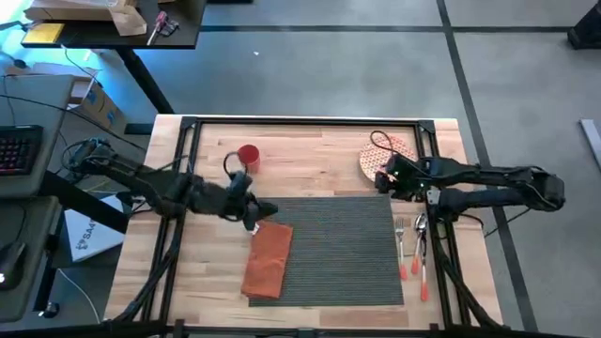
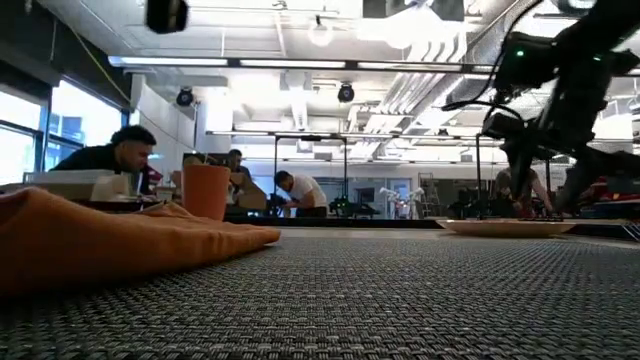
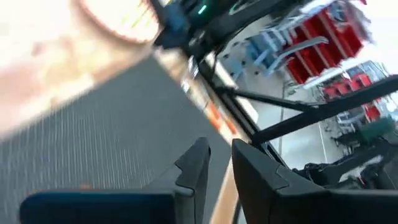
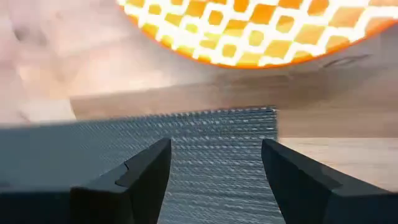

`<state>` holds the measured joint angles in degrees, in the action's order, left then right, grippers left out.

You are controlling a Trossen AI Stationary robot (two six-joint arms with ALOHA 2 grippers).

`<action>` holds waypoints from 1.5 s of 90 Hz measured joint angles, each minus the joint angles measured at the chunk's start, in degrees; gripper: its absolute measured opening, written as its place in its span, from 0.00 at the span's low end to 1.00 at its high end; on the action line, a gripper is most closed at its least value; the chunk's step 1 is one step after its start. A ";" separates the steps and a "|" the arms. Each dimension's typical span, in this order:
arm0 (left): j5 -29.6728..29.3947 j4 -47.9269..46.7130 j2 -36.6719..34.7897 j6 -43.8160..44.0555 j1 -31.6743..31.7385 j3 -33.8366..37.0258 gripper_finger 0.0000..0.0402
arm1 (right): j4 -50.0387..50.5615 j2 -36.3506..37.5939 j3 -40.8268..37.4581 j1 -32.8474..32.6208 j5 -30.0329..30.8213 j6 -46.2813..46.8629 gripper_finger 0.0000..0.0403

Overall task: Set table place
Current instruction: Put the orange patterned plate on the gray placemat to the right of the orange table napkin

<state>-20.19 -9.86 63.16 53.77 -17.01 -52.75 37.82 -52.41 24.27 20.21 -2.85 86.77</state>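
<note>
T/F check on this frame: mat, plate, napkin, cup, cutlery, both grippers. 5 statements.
1. The patterned plate sits in the middle of the placemat. False: it lies on the bare table beyond the mat's far right corner.
2. The rust-orange napkin lies on the placemat's left end. True.
3. The right gripper is open above the placemat's corner near the plate. True.
4. The cutlery is laid on the napkin. False: it lies on the table beside the mat's right edge.
5. The left gripper holds the red cup. False: the cup stands alone on the table; the left gripper is above the napkin's far end, its fingers nearly closed on nothing.
</note>
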 joint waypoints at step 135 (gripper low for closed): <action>12.29 0.67 -3.09 -4.38 17.00 0.00 0.07 | -30.01 4.24 -15.86 3.32 29.05 22.00 0.01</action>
<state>-7.90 -9.19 60.07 49.39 -0.01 -52.75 7.81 -48.17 8.40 23.53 26.20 108.77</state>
